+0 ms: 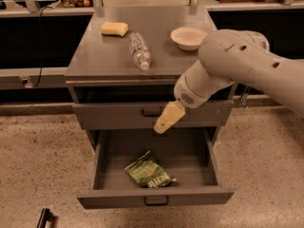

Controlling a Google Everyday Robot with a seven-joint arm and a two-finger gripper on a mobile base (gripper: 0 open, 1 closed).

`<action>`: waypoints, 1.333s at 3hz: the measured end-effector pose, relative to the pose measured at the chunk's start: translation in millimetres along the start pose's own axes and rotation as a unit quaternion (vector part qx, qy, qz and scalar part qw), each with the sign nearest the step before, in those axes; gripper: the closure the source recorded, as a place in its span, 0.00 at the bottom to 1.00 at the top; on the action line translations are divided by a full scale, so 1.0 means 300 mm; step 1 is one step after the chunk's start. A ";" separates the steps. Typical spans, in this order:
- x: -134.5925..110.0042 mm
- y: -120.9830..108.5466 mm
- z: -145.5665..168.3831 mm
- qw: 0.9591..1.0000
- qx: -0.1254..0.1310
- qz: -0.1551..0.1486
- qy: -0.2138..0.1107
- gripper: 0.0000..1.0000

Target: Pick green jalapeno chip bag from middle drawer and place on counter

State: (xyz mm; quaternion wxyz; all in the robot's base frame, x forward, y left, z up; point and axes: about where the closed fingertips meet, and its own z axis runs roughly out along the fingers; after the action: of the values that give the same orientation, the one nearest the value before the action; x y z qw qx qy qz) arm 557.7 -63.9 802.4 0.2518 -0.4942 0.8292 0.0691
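**Approach over open drawer: bag not yet secured**

The gripper (161, 124) hangs in front of the closed drawer front (114, 116), above the far part of the open middle drawer (190, 196), holding nothing. Whether it is open or closed cannot be told. The green jalapeno chip bag (148, 172) lies flat on the drawer floor, near the front panel and slightly left of centre, well apart from the gripper and nearer the camera.

Hazards, in my judgement:

- The bag is shiny, crinkled foil lying flat. A shallow descent would likely pinch only a fold, and the bag could slip free on the lift.
- A pinch placed too near could push the bag against the front panel rather than grasp it.
- The bulky arm sits close to the cabinet face (clearance looks tight), so a steep reach may strike the drawer front above.
- On the counter (99, 61), a water bottle (140, 51) lies on its side near the front edge. A careless placement could set it rolling. A sponge (114, 28) and bowl (188, 36) sit farther back.
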 end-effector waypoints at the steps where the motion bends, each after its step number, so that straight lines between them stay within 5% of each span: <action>1: 0.024 0.001 0.038 0.999 -0.029 0.011 0.009 0.00; 2: 0.160 -0.001 0.235 0.994 -0.058 0.049 0.075 0.00; 3: 0.344 0.007 0.365 0.986 -0.027 0.100 0.131 0.00; 4: 0.379 0.024 0.401 0.983 -0.014 0.127 0.130 0.00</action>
State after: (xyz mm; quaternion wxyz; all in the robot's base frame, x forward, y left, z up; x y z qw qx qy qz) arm 549.9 -105.8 642.4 0.1239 -0.3934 0.9097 0.0473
